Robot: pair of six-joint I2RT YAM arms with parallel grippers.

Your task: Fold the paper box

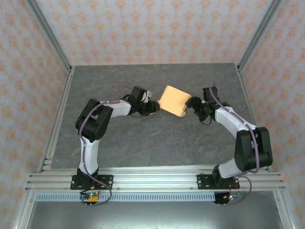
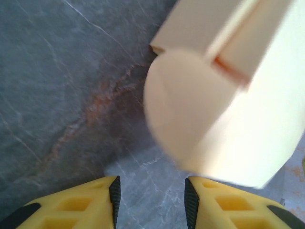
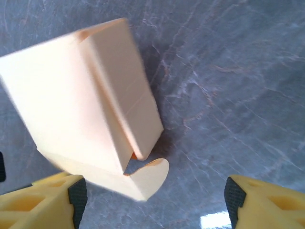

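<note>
The paper box [image 1: 172, 100] stands partly folded on the table [image 1: 143, 143]. Your left gripper [image 1: 155, 107] is just to its left and your right gripper [image 1: 193, 103] just to its right. Both sets of jaws stand apart and grip nothing. A rounded flap [image 2: 190, 114] on the box's left end hangs loose. Bring the left fingers square onto that flap and tuck it in while the right gripper braces the box's opposite side. Press lightly, because thin card likely buckles.
</note>
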